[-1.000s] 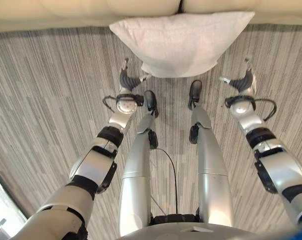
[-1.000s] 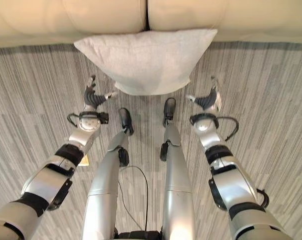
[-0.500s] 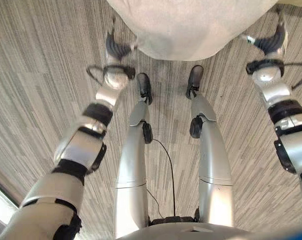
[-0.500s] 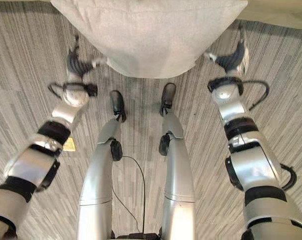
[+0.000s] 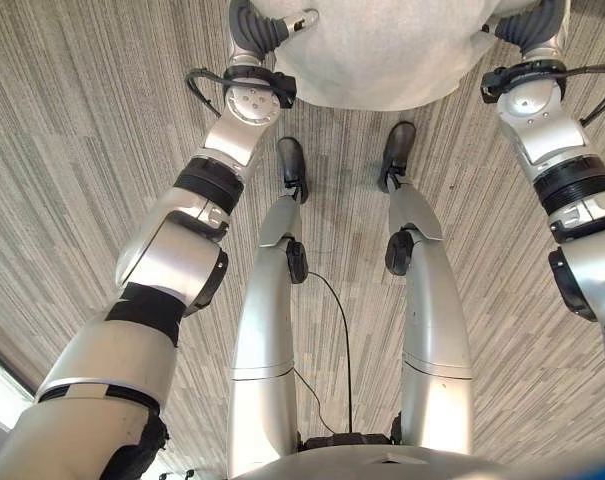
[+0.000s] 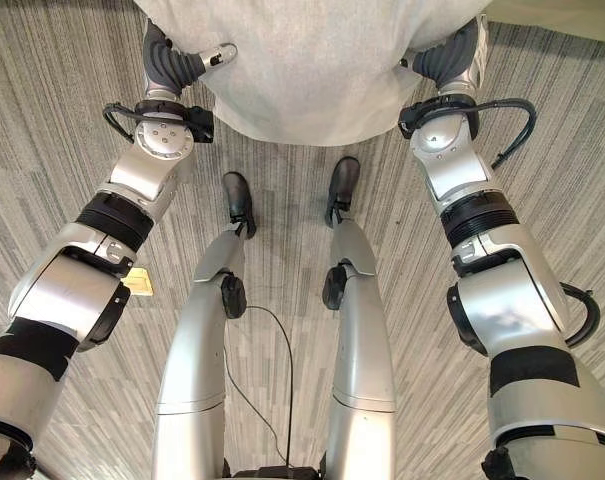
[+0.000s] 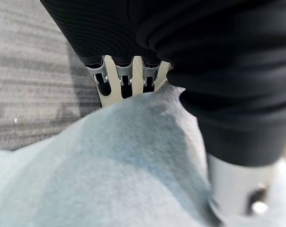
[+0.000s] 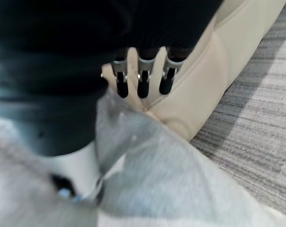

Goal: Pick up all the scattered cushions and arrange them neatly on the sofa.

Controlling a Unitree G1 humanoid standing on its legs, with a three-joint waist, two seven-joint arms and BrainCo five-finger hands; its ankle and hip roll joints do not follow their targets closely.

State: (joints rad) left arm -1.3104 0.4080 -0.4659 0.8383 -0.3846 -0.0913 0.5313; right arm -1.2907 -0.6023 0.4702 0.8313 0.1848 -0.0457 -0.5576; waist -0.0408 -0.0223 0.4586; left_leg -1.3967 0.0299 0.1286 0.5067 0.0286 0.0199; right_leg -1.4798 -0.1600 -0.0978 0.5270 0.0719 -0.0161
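A light grey cushion (image 5: 382, 50) rests in front of me, between both hands. My left hand (image 5: 254, 25) is starting to close on its left edge, with the thumb on top of the cloth and the fingers (image 7: 119, 82) underneath. My right hand (image 6: 444, 58) is starting to close on the right edge in the same way, its fingers (image 8: 140, 78) reaching past the cloth toward the beige sofa (image 8: 218, 61). In the left wrist view the cushion (image 7: 109, 179) runs between that hand's thumb and fingers.
Grey striped carpet (image 5: 72, 150) covers the floor on all sides. A strip of the beige sofa (image 6: 557, 15) shows at the far right. A small yellow tag (image 6: 137, 285) lies on the carpet on my left.
Both hands have closed in on the cushion's side edges and are starting to close. The cushion is still at the sofa front, and the camera has tipped downward.
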